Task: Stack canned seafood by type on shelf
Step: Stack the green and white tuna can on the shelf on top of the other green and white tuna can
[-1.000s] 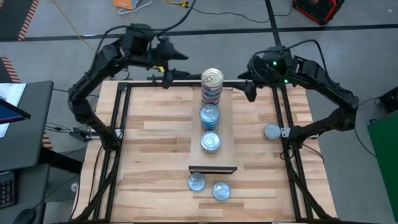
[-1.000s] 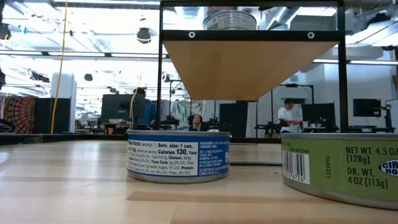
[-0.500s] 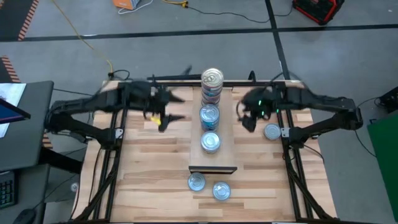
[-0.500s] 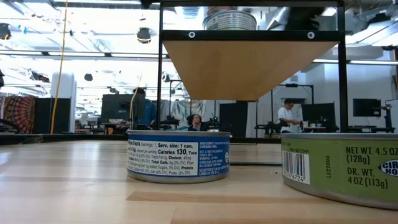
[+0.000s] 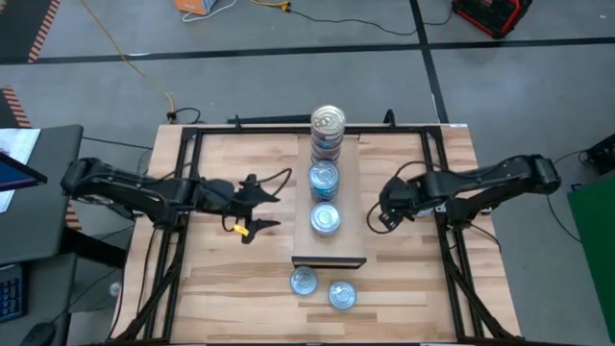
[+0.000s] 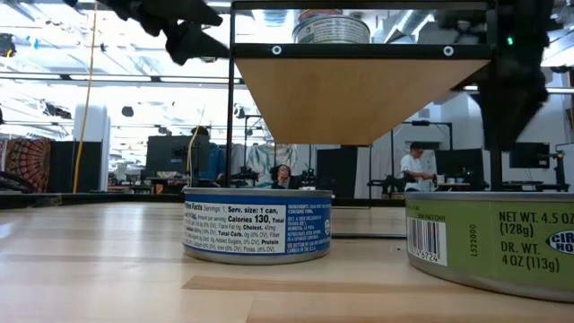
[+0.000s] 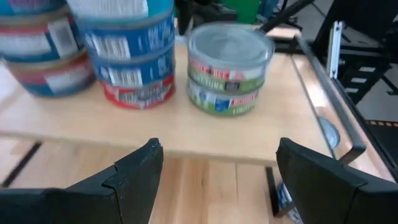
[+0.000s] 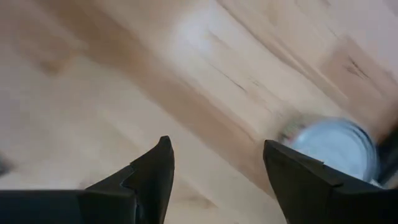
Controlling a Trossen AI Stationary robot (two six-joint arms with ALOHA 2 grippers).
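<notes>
From above, the striped wood bench (image 5: 240, 259) sits inside a black frame on grey floor. The shelf (image 5: 348, 192) runs down frame centre with three stacks of tins (image 5: 325, 178); two loose tins (image 5: 317, 286) lie just below its lower end. The left claw (image 5: 258, 204) hovers left of the shelf, spread and empty; the right claw (image 5: 377, 213) hovers right of the shelf, near the loose tin there, also spread and empty.

At bench height, a blue-labelled tin (image 6: 257, 224) stands centre and a green-labelled one (image 6: 491, 240) at right, apart from each other, with the shelf's underside above.

The left wrist view faces the shelf's long edge and a green two-tin stack (image 7: 230, 76) beside blue stacks.

The right wrist view shows one loose tin (image 8: 336, 146) on bare wood near that claw (probably the next pick).

Judged: centre the fingers across the tin's rim, descend squarely, lift clear of the shelf edge. Frame rails and the tall stacks limit sideways room; the left half of the bench is open.
</notes>
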